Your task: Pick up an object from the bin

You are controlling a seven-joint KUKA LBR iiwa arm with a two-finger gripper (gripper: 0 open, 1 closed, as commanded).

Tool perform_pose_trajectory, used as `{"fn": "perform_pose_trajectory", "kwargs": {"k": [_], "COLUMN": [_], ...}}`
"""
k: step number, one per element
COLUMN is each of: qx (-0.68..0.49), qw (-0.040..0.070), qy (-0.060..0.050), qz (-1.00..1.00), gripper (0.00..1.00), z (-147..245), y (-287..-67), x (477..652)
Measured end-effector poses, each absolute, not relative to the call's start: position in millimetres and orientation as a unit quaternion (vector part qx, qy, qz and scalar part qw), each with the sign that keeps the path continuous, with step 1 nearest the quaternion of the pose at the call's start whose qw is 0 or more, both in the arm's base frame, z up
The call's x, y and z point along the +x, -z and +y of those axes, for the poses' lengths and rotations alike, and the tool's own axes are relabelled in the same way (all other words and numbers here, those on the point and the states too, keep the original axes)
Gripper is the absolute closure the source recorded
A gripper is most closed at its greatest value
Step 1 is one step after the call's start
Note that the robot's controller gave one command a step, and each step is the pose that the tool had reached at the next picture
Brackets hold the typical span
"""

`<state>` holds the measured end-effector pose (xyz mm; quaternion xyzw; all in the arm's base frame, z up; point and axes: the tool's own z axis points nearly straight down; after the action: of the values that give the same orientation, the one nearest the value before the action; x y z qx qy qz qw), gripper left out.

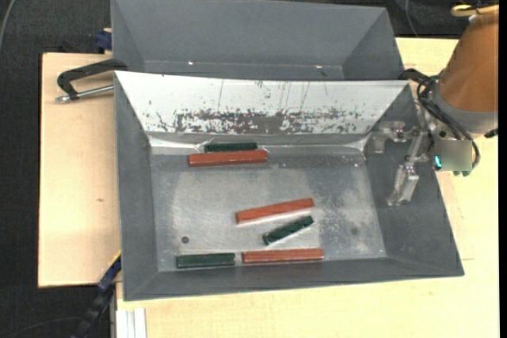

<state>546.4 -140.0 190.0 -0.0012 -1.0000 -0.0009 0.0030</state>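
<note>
My gripper (pixel 404 184) hangs over the bin's right sloping wall, above the floor's right edge and apart from every loose thing. Nearest to it lie a red-brown bar (pixel 274 211) in the middle of the floor and a short dark green bar (pixel 287 230) tilted just below it. Another red-brown bar (pixel 283 256) lies flat along the front wall.
A dark green bar (pixel 206 260) sits at the front left. At the back wall a dark green bar (pixel 231 146) lies above a red-brown bar (pixel 228 159). The arm comes in over the bin's right rim.
</note>
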Motion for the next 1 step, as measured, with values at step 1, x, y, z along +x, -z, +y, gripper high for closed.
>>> {"fn": "perform_pose_trajectory", "kwargs": {"k": [1], "qx": [0.14], "qw": [0.003], "qy": [0.002], "qz": [-0.99], "gripper": [0.0], "z": [-89.1], "y": [-81.8], "x": [524.6]}}
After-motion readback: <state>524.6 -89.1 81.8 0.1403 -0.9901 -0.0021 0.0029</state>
